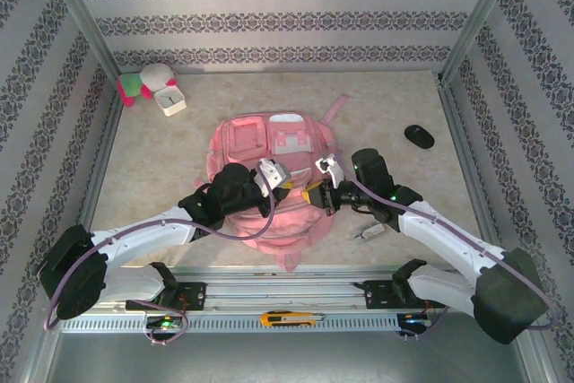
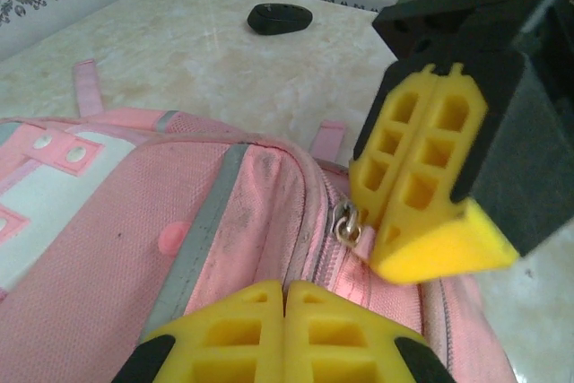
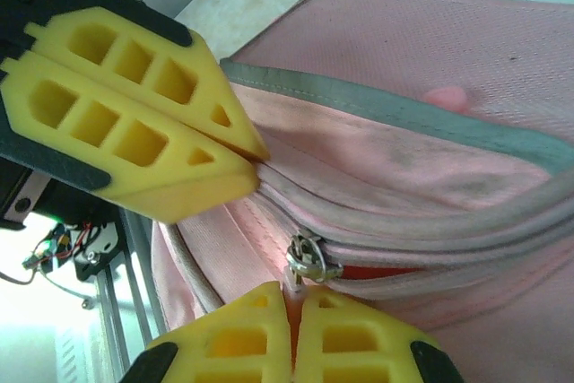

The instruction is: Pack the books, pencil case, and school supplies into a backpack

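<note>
The pink backpack lies flat in the middle of the table. Its main zip runs along the near edge, with the metal slider between my two grippers. My right gripper is shut on the pink pull tab just below the slider. A red sliver shows in the zip gap beside it. My left gripper is shut, its tips pinching the backpack's fabric lip beside the zip. A small silver-grey gadget lies on the table under my right arm. The books and pencil case are out of view.
A black oval object lies at the right of the table. A white square clock and a plush toy sit at the back left. A yellow knife rests on the front rail. Patterned walls close in the table.
</note>
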